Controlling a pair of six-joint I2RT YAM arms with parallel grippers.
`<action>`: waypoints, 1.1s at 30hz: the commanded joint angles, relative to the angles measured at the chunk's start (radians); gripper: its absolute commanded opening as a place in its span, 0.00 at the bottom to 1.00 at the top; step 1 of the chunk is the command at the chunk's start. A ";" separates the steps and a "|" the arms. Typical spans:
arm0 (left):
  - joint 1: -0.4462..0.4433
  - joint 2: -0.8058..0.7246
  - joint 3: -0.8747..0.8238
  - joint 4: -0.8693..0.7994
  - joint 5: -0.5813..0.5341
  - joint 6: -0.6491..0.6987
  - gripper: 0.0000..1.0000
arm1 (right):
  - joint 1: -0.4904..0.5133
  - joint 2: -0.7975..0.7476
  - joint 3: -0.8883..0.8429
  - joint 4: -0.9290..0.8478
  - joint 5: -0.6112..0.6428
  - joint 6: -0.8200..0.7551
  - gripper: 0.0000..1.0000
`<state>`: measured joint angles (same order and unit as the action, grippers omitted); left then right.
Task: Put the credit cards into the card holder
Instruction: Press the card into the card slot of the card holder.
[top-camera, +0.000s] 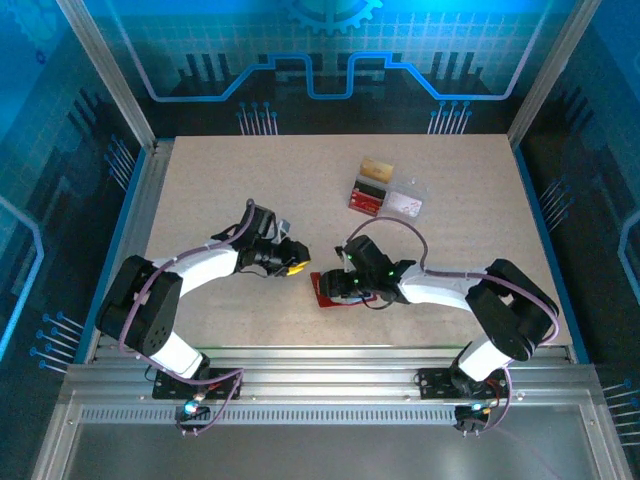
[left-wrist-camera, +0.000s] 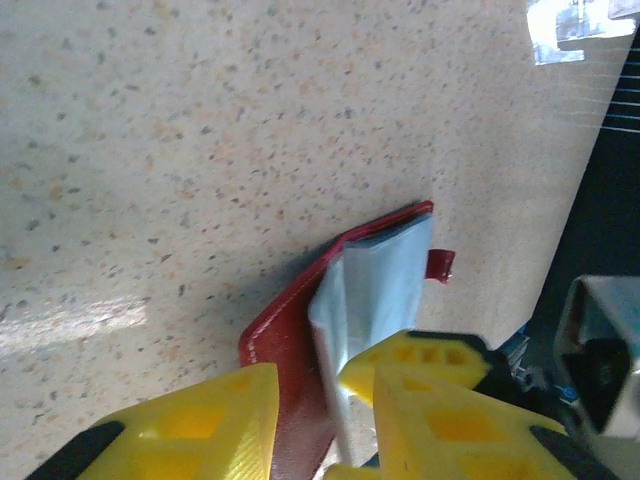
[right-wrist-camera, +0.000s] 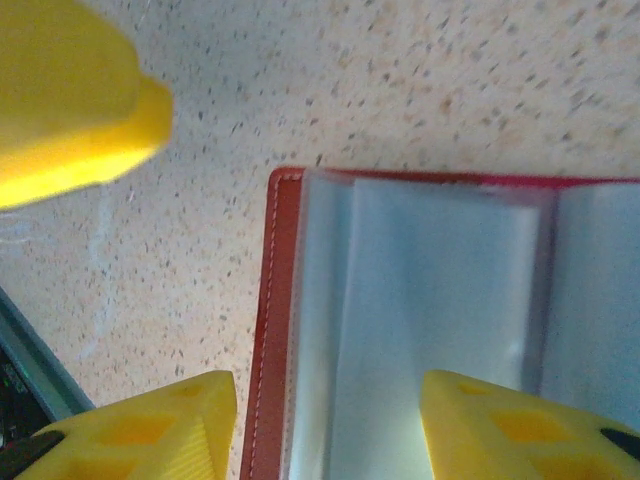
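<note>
Over the table (top-camera: 250, 180), left fingers (left-wrist-camera: 200, 430) closing at the card holder's (left-wrist-camera: 290, 330) edge, right fingers (right-wrist-camera: 150, 430) spread above it

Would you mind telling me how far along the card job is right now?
Done: the card holder lies open on the table, pale sleeves exposed. In hand: the right gripper is over it, jaws apart; the left gripper is at its edge, still closing. Left: I cannot tell whether any sleeve holds a card, so loading looks outstanding.
</note>
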<state>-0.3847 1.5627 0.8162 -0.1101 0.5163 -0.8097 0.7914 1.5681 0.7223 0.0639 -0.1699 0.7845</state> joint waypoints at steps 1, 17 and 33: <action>-0.029 0.022 0.064 -0.038 0.028 0.027 0.29 | 0.030 -0.002 -0.012 0.011 -0.017 -0.007 0.51; -0.145 0.208 0.143 -0.004 0.076 0.023 0.18 | 0.074 0.027 -0.014 0.019 -0.020 -0.036 0.46; -0.146 0.254 0.052 -0.024 0.045 0.096 0.18 | 0.070 0.038 0.039 -0.034 -0.016 -0.061 0.50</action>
<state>-0.5285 1.7897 0.8875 -0.1150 0.5644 -0.7559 0.8528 1.5993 0.7242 0.0624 -0.1745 0.7502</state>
